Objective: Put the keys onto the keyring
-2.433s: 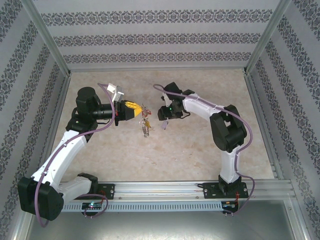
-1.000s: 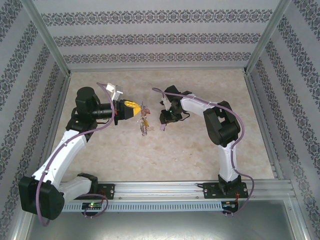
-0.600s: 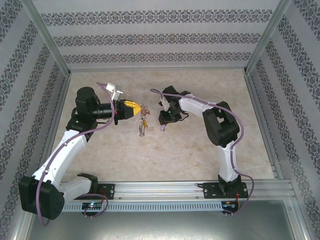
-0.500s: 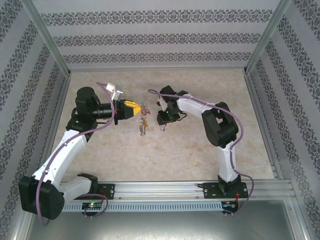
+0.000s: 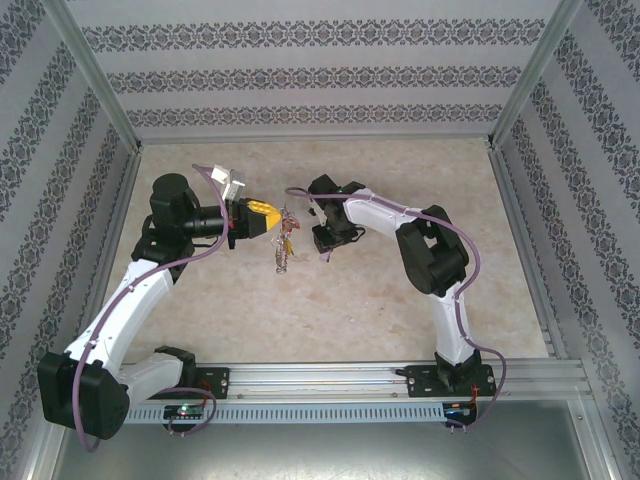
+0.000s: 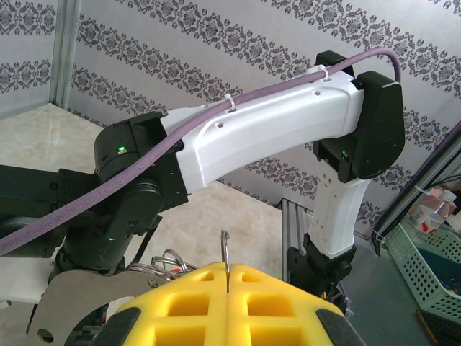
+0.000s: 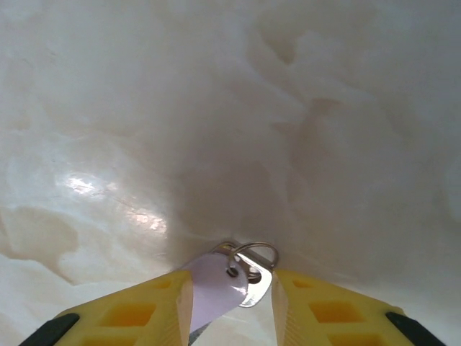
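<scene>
- The left hand [image 5: 262, 219] reaches in from the left with its yellow fingers pressed together on the keyring [image 5: 285, 232]. In the left wrist view, a thin grey strand of the ring stands up out of the seam between the fingers.
- The keyring hangs from that hand's tips above the counter [image 5: 400, 300], midway between the two arms. Its silvery keys [image 5: 283, 258] trail below it toward the near side.
- Just right of the ring is a narrow gap, then the loose key [image 5: 327, 254], lying on the counter under the right hand [image 5: 322, 238].
- In the right wrist view, the right hand is over the key with its pale lilac head, its fingers partly apart around it. A small wire loop [image 7: 253, 256] at the head pokes out past the fingertips, over bare counter.
- The step in hand appears to be picking the key up off the counter. Only the ring is gripped and lifted, and the key is not yet on the ring.
- The next move likely calls for closing the right fingers on the key. A later move would line the small loop up with the ring's free end while the left hand holds the ring steady.
- Whether the ring's opening faces the key cannot be told from these views.
- The key is tiny and not yet held, so it could twist or slip on contact.
</scene>
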`<state>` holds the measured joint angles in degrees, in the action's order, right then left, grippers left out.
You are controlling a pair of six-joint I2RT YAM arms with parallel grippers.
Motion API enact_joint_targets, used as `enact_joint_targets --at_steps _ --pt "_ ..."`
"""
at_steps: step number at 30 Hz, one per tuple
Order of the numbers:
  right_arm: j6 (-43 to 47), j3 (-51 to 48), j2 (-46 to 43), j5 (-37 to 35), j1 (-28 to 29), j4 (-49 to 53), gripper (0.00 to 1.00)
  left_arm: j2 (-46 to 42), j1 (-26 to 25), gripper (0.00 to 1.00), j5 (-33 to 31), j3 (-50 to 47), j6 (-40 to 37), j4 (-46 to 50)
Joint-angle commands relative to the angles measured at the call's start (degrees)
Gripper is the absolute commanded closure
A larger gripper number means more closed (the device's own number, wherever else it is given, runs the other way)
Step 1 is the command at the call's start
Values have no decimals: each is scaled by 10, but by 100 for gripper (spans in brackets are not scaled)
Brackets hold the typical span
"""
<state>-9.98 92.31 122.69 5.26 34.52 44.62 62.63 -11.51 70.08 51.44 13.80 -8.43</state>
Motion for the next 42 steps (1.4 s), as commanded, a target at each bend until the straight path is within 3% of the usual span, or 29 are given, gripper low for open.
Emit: enact_joint_targets --at_steps 1,13,28,42 --pt "10 20 12 -21 3 17 66 -11 6 100 14 1 0 -36" --pt "6 50 39 -9 5 15 65 -13 6 100 9 3 -8 -25" --pt "25 55 46 -54 18 47 68 -14 6 100 10 2 -8 -24" --pt "32 37 29 -83 26 53 79 -15 6 100 10 3 -8 -25"
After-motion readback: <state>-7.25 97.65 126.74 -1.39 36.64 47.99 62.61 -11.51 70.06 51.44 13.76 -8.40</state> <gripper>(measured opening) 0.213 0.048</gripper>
